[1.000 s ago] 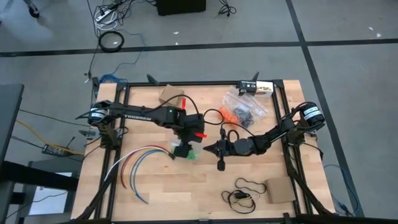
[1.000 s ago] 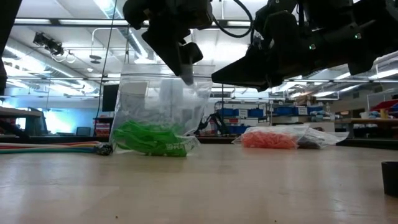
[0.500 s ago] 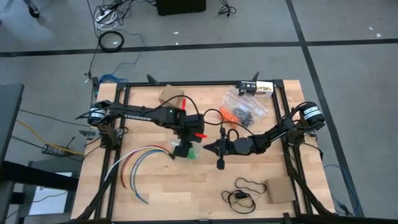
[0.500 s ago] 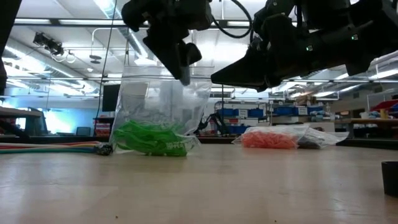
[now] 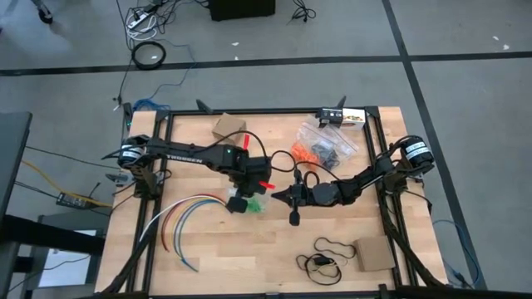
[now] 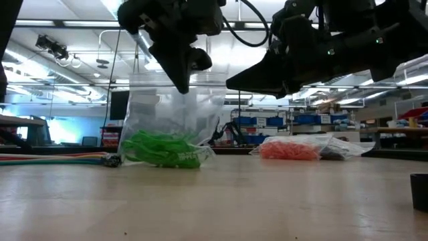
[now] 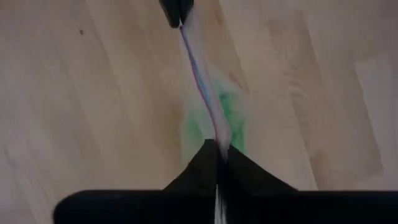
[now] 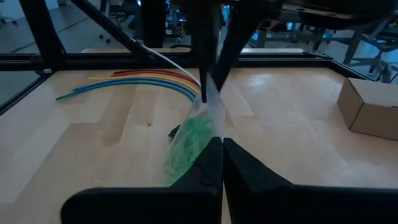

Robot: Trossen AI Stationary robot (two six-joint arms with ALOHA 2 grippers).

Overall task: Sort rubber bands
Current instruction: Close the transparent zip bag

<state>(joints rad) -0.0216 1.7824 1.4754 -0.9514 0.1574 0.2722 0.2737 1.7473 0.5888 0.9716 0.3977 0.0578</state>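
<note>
Green rubber bands [image 7: 214,121] show only as a blur through the bag [image 7: 202,81].

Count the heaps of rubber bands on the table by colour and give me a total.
Green rubber bands, in the clear bag: 1
Orange rubber bands, in another bag: 1
Dark rubber bands, beside the orange: 1
Total: 3 heaps

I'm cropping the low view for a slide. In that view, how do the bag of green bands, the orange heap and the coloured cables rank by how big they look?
1. Clear bag of green rubber bands, held up at its top by both grippers; nearest to the camera, which flatters it.
2. Orange heap, farther back.
3. Coloured cables, a thin strip, partly cut off by the picture's edge.
</note>
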